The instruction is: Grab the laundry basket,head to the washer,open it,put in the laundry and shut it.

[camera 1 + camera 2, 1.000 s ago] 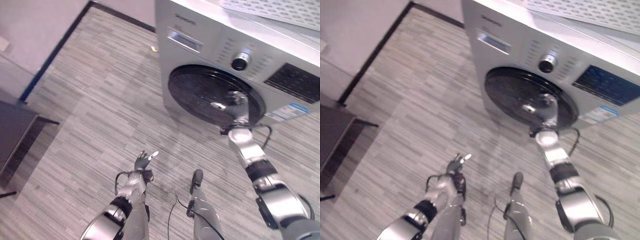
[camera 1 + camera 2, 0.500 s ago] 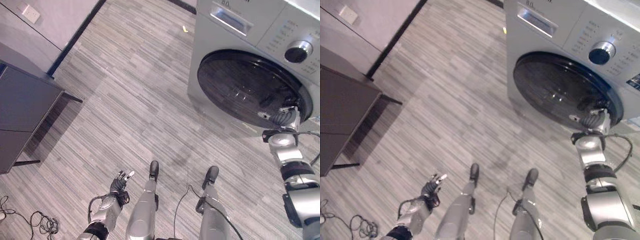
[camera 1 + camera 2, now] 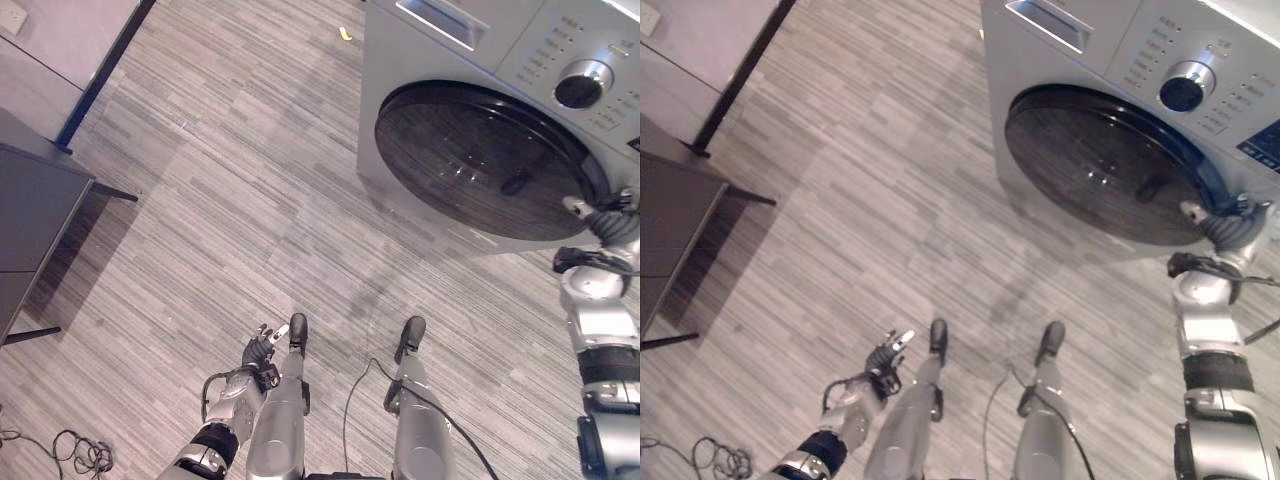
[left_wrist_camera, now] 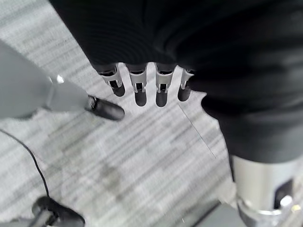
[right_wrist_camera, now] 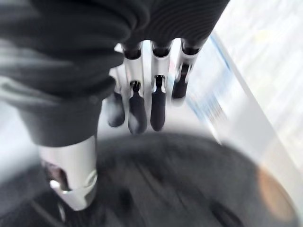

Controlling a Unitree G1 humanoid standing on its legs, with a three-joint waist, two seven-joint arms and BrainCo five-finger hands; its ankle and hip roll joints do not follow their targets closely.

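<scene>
Right hand at washer door rim, door shut.
One silver front-loading washer [image 3: 500, 60] with a round dark glass door [image 3: 480, 160] is seen; the right hand [image 3: 1225, 228] is raised at the door's right edge, fingers straight. The left hand [image 3: 262, 347] is hung low, relaxed, empty. Door is still unopened.

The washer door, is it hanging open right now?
No, the round dark washer door sits flush against the washer front, with the right hand at its edge.
</scene>
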